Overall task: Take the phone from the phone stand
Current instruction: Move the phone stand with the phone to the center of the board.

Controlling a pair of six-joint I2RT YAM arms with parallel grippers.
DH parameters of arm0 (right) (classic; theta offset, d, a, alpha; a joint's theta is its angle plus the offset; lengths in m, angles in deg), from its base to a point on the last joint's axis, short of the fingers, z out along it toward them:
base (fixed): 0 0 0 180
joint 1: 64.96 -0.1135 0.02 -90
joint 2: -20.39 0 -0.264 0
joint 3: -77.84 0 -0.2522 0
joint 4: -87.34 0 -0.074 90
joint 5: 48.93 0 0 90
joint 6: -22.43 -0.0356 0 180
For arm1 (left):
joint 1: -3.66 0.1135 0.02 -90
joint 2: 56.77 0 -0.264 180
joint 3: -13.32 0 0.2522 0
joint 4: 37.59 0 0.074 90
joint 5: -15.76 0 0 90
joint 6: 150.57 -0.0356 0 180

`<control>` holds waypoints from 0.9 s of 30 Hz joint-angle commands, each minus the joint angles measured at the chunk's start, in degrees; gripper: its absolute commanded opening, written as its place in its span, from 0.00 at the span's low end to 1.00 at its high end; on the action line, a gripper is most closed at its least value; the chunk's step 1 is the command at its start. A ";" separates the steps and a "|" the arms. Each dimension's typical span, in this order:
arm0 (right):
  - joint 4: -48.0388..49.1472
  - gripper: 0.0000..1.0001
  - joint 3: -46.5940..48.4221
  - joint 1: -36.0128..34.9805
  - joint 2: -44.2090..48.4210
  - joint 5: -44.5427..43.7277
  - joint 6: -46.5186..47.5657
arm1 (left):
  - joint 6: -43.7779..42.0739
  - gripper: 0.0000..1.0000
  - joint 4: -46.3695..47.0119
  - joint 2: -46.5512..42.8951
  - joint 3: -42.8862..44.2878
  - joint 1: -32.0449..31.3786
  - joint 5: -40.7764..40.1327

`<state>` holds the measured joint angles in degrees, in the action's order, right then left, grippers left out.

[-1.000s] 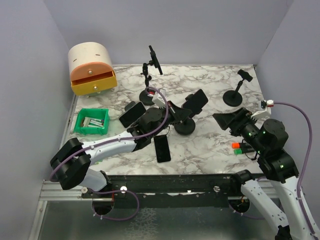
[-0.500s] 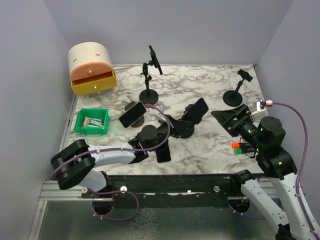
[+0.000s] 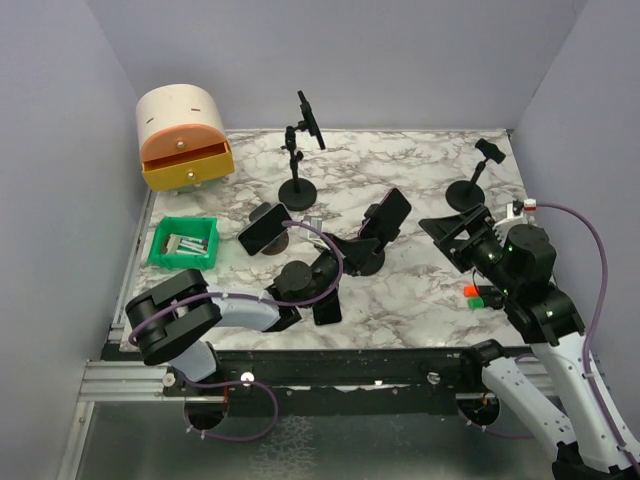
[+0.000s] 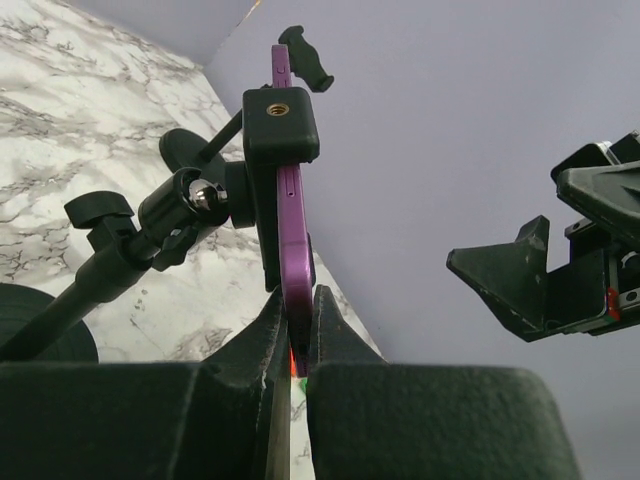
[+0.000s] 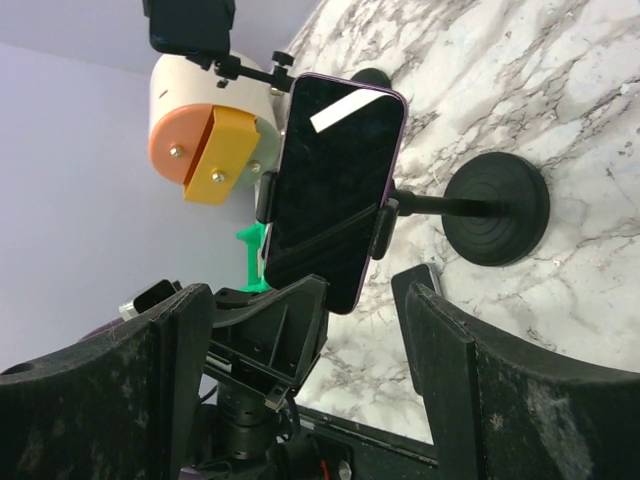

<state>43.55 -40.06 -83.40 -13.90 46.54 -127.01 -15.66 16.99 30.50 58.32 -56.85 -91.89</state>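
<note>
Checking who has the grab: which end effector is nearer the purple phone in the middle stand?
Left. The left end effector is shut on the purple phone's lower end; the right end effector stands open, apart, to its right.

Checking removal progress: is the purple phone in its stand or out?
In the stand. Its clamp grips both long edges of the phone; the left pincer is shut on its lower end.
</note>
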 commanded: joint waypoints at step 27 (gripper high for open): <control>0.95 0.83 -0.50 -0.46 -4.48 -3.82 9.95 | 1.71 0.14 32.45 18.81 -1.22 -0.05 -4.50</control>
<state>43.95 -41.76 -83.40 -18.36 44.42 -120.10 -14.59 36.18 46.10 59.64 -56.85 -94.69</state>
